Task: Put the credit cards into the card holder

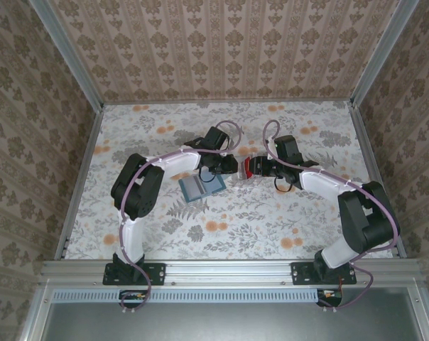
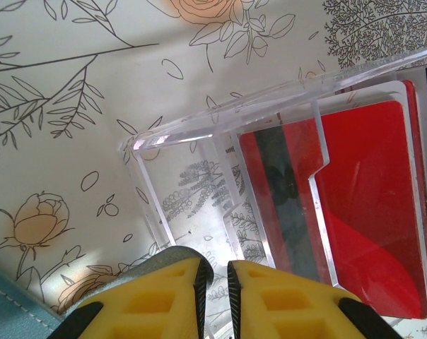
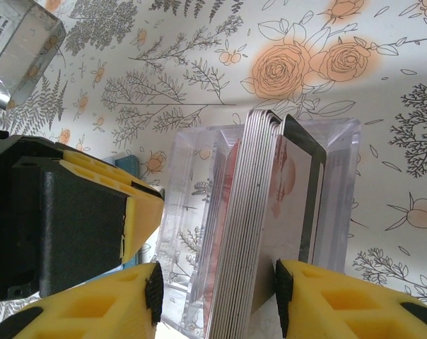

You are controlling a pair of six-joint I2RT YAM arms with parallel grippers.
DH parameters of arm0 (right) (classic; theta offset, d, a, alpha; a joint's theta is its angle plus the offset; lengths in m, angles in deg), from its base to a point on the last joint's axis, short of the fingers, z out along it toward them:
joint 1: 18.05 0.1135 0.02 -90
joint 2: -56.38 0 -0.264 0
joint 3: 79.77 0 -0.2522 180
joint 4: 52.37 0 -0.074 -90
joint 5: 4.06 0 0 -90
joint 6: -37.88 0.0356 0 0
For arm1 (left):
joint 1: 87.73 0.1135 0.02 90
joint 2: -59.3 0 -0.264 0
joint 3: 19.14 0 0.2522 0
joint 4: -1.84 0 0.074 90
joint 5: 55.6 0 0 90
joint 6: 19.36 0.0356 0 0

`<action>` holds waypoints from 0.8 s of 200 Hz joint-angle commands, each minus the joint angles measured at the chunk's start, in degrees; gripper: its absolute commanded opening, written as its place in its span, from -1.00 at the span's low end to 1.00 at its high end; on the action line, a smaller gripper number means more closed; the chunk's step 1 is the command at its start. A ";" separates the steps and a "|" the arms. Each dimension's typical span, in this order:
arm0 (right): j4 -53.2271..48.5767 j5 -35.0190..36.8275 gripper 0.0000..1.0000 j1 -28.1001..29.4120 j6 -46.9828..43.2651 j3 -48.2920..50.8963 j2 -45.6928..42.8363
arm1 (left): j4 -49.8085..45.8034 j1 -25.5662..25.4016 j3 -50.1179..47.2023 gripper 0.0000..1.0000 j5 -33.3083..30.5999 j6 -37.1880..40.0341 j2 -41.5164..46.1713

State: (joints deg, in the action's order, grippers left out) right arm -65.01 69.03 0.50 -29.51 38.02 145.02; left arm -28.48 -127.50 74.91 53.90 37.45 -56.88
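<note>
So both arms are crowded around the middle of the floral-print tabletop (image 1: 271, 220). The small teal-blue folding card holder (image 1: 200, 187) lies flat on the tabletop, just on the near-left side of the left gripper (image 1: 225, 165) and not touching the clear plastic tray (image 1: 248, 168) next to it. From the left wrist view you only get a stitched corner of it at the bottom left.

The credit cards (image 3: 263, 212) are all in that clear tray, standing on edge as a tight stack of pale grey edges, with a white-and-pink face on the outside. The left wrist view has a bright red card (image 2: 369, 191) with a dark stripe sitting behind the tray's clear walls.

The right gripper (image 3: 217, 282) has its yellow fingers (image 3: 341, 304) spread on either side of the stack. One pad is right up against the cards, the other stands off with a gap, so not clenched. The left gripper's fingers (image 2: 164, 296) are pinched nearly together, just a thin slit, nothing visible in it, hanging over the tray's near end.
</note>
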 commanded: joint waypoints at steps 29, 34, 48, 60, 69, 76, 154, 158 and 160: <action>1.75 -2.29 -0.11 0.69 -0.07 1.00 -2.56 | -0.31 -0.58 0.04 -0.58 -0.17 0.06 0.29; 1.63 -2.21 -0.13 0.64 -0.10 0.96 -2.44 | -0.27 -0.62 0.04 -0.58 -0.17 0.04 0.25; 1.26 -1.84 -0.22 0.47 0.15 0.92 -2.43 | -0.30 -0.65 -0.03 -0.58 -0.17 0.06 0.25; 1.25 -1.83 -0.28 0.20 0.31 0.94 -2.42 | -0.27 -0.65 0.02 -0.58 -0.17 0.06 0.25; 1.26 -1.73 -0.31 0.09 0.33 0.99 -2.46 | -0.27 -0.56 0.04 -0.58 -0.17 0.08 0.39; 1.25 -1.64 -0.34 0.07 0.33 0.99 -2.46 | -0.31 -0.63 0.12 -0.58 -0.14 0.06 0.39; 2.03 -1.99 -0.56 -0.28 0.87 1.86 -3.81 | -0.37 -0.66 0.09 -0.58 -0.35 -0.07 0.35; 2.12 -2.02 -0.57 -0.31 0.87 1.95 -3.97 | -0.35 -0.58 0.05 -0.57 -0.35 -0.08 0.39; 2.19 -2.02 -0.57 -0.36 0.90 1.99 -4.06 | -0.44 -0.60 0.00 -0.58 -0.39 -0.07 0.42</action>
State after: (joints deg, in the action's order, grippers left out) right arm -65.01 69.32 -0.33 -29.25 39.20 143.47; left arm -28.46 -127.50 74.91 53.69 37.47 -56.88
